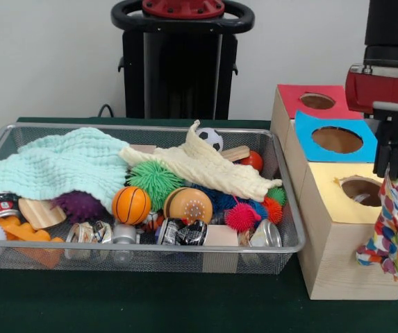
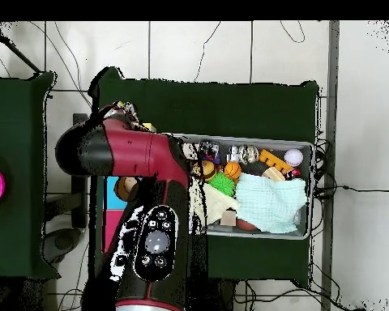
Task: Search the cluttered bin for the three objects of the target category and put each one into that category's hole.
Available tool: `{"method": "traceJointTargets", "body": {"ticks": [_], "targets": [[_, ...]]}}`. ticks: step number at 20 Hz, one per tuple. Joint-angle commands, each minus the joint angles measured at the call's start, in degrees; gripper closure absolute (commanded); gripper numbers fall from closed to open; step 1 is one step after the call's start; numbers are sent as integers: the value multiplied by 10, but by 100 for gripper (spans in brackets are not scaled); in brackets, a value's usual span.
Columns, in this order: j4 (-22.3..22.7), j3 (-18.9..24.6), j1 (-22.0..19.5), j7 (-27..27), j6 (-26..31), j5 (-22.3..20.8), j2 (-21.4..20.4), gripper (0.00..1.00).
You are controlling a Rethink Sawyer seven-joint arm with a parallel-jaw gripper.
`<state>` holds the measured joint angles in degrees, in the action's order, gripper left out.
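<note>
My gripper (image 1: 392,168) hangs at the right, just right of the hole (image 1: 362,189) in the yellow-topped wooden box, and is shut on a multicoloured patterned cloth (image 1: 391,232). The cloth dangles down over the box's right front corner. A mint green cloth (image 1: 60,166) and a cream knitted cloth (image 1: 205,166) lie on top of the clutter in the wire bin (image 1: 143,128). In the overhead view my arm (image 2: 141,210) covers the boxes and hides the gripper; the mint cloth (image 2: 269,202) shows in the bin (image 2: 307,146).
Behind the yellow box stand a blue-topped box (image 1: 337,139) and a red-topped box (image 1: 317,101), each with a hole. The bin also holds an orange basketball (image 1: 130,205), spiky balls, cans, wooden blocks and a small football (image 1: 211,138).
</note>
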<state>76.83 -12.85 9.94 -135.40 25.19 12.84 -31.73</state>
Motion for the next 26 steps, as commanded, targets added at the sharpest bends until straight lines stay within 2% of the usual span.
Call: {"method": "traceJointTargets", "body": {"ticks": [1, 17, 26], "targets": [[62, 81, -34, 41, 91, -27, -14, 100], [47, 90, -37, 31, 127, -54, -24, 100], [59, 103, -45, 40, 142, -56, -43, 100]]}}
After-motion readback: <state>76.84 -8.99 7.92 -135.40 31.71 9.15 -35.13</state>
